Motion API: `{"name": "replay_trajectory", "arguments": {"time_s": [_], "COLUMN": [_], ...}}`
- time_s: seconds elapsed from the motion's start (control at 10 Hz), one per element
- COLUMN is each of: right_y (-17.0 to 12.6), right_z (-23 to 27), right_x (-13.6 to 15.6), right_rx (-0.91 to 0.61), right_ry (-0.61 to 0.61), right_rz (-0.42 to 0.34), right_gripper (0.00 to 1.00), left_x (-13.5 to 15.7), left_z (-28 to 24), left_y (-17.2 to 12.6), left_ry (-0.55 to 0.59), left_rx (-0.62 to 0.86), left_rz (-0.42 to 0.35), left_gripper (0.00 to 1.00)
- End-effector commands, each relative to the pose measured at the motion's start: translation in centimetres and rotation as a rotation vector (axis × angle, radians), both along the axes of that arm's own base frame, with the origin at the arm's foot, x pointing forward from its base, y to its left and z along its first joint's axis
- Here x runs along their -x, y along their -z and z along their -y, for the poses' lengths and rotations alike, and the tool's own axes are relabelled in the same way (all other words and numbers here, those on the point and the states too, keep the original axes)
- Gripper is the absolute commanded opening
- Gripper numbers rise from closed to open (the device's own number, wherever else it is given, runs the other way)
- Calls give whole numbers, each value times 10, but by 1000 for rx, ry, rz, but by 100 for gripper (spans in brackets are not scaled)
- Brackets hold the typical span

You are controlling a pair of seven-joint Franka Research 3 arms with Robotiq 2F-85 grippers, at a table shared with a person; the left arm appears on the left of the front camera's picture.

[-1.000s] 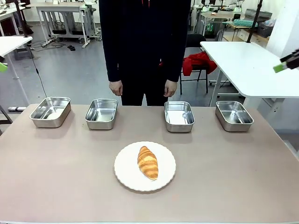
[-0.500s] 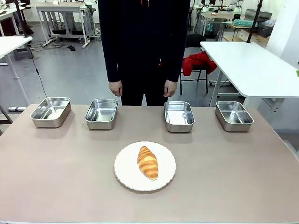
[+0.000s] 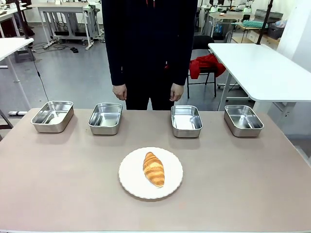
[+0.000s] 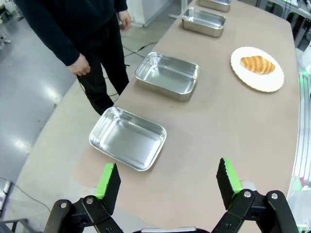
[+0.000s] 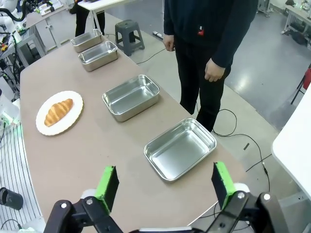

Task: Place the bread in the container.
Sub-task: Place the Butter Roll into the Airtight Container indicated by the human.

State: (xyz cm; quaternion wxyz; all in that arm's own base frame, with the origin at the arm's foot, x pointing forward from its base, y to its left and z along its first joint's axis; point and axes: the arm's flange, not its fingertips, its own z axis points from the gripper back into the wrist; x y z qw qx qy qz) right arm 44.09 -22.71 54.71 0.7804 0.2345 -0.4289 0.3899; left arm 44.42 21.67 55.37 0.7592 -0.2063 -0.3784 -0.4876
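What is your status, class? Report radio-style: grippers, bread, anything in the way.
Left gripper open, empty. Right gripper open, empty. Croissant on white plate, untouched. Four steel trays empty, nothing between them and plate.

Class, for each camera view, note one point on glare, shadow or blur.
Front view: even light, white glare in the shiny rectangular steel tray third from left. Left wrist view: soft shadow beside the nearest tray. Right wrist view: sharp, nothing blurred.
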Motion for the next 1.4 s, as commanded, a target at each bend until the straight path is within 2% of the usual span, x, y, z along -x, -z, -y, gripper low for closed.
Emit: {"name": "replay_trajectory", "arguments": {"time_s": [0.0,0.3,0.6,0.9,1.3], "right_y": [-1,-4,-8,-17,-21], "right_z": [2,3,4,4,5], "right_x": [-2,0,1,6,10], "right_rx": [-18,-16,-28,-28,-35], "right_ry": [-16,-3,3,8,1], "right_rz": [41,53,66,88,106], "right_gripper": [100,100,100,100,100], "left_x": [4,4,15,25,31], "left_z": [4,0,4,11,11], "left_y": [-4,-4,-11,-20,-20], "left_ry": [4,-9,-39,-94,-72], "left_rx": [-5,0,31,53,118], "left_rz": [34,30,70,35,80], "left_gripper": [100,100,100,100,100]}}
